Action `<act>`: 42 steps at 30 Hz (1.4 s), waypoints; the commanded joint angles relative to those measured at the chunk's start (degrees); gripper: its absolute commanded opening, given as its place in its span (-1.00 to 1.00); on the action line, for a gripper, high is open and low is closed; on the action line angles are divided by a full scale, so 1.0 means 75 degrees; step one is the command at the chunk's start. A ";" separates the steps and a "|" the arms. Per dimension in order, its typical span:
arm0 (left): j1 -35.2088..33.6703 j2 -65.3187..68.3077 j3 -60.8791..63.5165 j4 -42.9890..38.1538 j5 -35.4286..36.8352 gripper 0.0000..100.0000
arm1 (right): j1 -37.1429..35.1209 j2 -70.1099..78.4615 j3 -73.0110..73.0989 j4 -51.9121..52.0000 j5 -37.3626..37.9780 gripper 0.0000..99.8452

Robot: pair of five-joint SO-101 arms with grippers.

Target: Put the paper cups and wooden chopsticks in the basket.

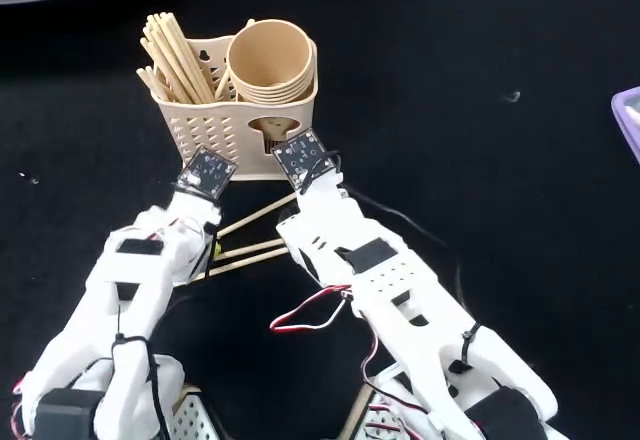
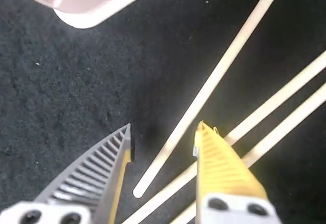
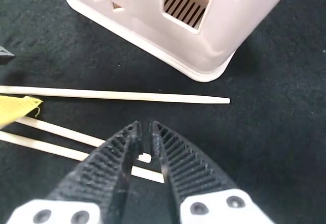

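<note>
— Basket (image 1: 235,130) first: what do we make of it?
— We see pale plastic with rounded corners, its walls pierced by rows of small slots. It stands upright at the far side of the black, felt-like surface (image 1: 480,180). Inside sits a nested stack of tan paper cups (image 1: 272,60) with round, rolled rims. Beside them a fan of slim wooden chopsticks (image 1: 175,52) leans outward over the rim.
— And outside it?
— Three loose chopsticks (image 1: 250,250) lie flat on the surface just in front of the basket. They are thin, straight and light-coloured. One is angled apart from the others, and the other two run close together.
— The left hand (image 2: 163,127)?
— Released, we say. One ribbed grey finger and one yellow finger are spread partway, low over the surface. The rounded end of one loose stick lies in the gap between them.
— The right hand (image 3: 144,125)?
— Nearly clenched. Its two black ribbed fingers leave only a thin slit between them. They hang over the ends of the paired sticks, near the basket's corner. We cannot tell whether they touch the wood.
</note>
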State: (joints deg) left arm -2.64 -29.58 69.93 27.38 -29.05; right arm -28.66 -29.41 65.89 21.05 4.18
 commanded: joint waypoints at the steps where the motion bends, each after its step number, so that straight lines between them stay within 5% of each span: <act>1: -0.0111 -0.0188 0.0064 0.0152 0.0012 -0.58 | 0.0176 0.0029 -0.0193 -0.0164 0.0117 -0.91; 9: -0.0041 -0.0246 -0.0111 0.1149 -0.0012 -0.95 | 0.0176 0.0029 -0.0193 -0.0164 0.0117 -0.91; 16: -0.0322 -0.0258 -0.0147 0.1453 -0.0738 -0.94 | 0.0176 0.0018 -0.0193 -0.0164 0.0117 -0.91; 30: -0.1940 -0.0223 -0.3065 0.5861 -0.4583 -0.94 | 0.0176 0.0006 -0.0193 -0.0152 0.0117 -0.91; 37: -0.1905 -0.0176 -0.1928 0.3997 -0.4853 -0.90 | 0.0176 0.0006 -0.0193 -0.0152 0.0117 -0.91; 42: -0.1858 -0.0176 -0.1201 0.2110 -0.3446 -0.68 | 0.0176 0.0029 -0.0193 -0.0164 0.0117 -0.91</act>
State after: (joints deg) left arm -16.35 -30.81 59.12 53.14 -62.37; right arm -28.66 -29.41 65.89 21.05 4.18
